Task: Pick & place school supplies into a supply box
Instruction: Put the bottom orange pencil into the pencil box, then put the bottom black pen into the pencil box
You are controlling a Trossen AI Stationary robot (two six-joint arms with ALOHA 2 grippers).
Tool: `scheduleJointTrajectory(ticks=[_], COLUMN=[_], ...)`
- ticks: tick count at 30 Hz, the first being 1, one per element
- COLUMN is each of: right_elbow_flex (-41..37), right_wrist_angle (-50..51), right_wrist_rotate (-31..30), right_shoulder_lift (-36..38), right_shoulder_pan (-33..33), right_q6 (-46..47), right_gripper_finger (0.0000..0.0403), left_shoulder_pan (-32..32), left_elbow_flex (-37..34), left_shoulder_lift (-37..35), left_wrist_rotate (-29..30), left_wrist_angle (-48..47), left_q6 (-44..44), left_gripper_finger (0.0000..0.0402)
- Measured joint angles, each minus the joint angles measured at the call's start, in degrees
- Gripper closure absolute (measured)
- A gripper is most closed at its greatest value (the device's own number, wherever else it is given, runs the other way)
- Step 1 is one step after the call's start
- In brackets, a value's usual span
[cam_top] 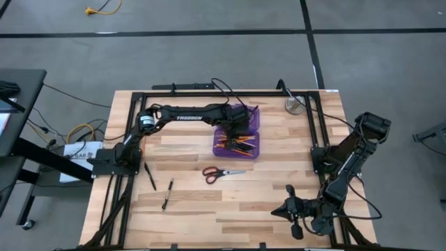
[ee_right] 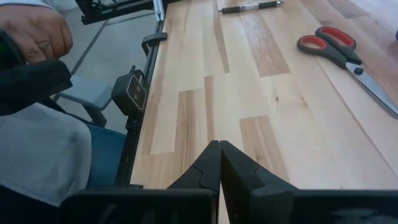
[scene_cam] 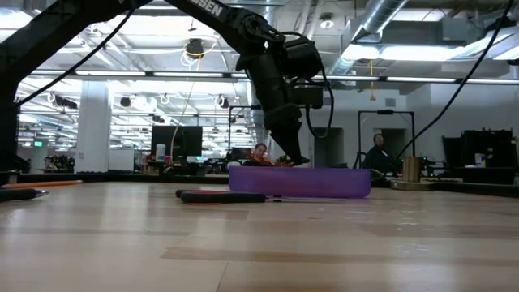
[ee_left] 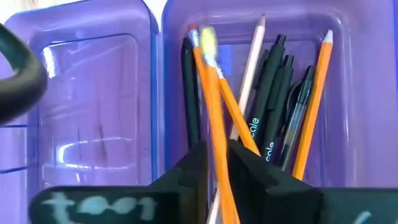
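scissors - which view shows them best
The high view: the scissors lie whole on the table in front of the box, red handles and blades both clear. The right wrist view shows them larger but cut off at the blade tips. In the low view they cannot be told for sure; the left wrist view misses them.

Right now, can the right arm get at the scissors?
Probably yes. The scissors lie alone on bare table, nothing on or against them. The right claw rests shut at the near edge, with clear wood between. The left claw is busy over the purple box.
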State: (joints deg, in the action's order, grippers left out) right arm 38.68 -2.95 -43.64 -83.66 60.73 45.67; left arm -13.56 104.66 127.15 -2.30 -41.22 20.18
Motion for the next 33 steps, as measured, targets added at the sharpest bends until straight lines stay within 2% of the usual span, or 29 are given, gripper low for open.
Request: scheduleJointTrajectory(ticks=[12, 16, 21, 25, 28, 30, 33], right_elbow_flex=[0.02, 0.02, 0.02, 0.02, 0.04, 0.04, 0.07], right_wrist_angle=[0.83, 1.78, 2.72, 2.69, 2.75, 2.99, 4.26], right_wrist_rotate=[0.01, -1.24, -3.24, -4.46, -4.70, -5.21, -7.15], right_shoulder_lift=[0.00, 0.00, 0.00, 0.00, 0.00, -0.02, -0.02], right_shoulder_pan=[0.00, -0.11, -0.13, -0.11, -0.11, -0.11, -0.11], right_q6=[0.55, 0.58, 2.67, 3.41, 3.41, 3.41, 3.39], right_gripper_finger=[0.0403, 0.0403, 0.0403, 0.0403, 0.0403, 0.0403, 0.0403], left_shoulder_pan=[0.17, 0.25, 1.04, 4.17, 7.29, 9.39, 12.37], left_elbow_flex=[1.83, 4.33, 4.77, 2.26, -0.39, -4.11, -12.54], left_shoulder_lift=[0.00, -1.53, -8.04, -14.16, -18.87, -22.20, -27.47], left_wrist_rotate=[-1.77, -6.17, -9.87, -7.61, -2.48, 1.64, 4.31], left_wrist_angle=[-2.38, -4.33, -4.10, -1.47, 0.20, 3.13, 9.09], left_q6=[-4.47, -8.73, -15.32, -18.32, -18.96, -20.67, -22.98], left_gripper_finger=[0.0278, 0.0272, 0.0273, 0.0273, 0.0273, 0.0273, 0.0273])
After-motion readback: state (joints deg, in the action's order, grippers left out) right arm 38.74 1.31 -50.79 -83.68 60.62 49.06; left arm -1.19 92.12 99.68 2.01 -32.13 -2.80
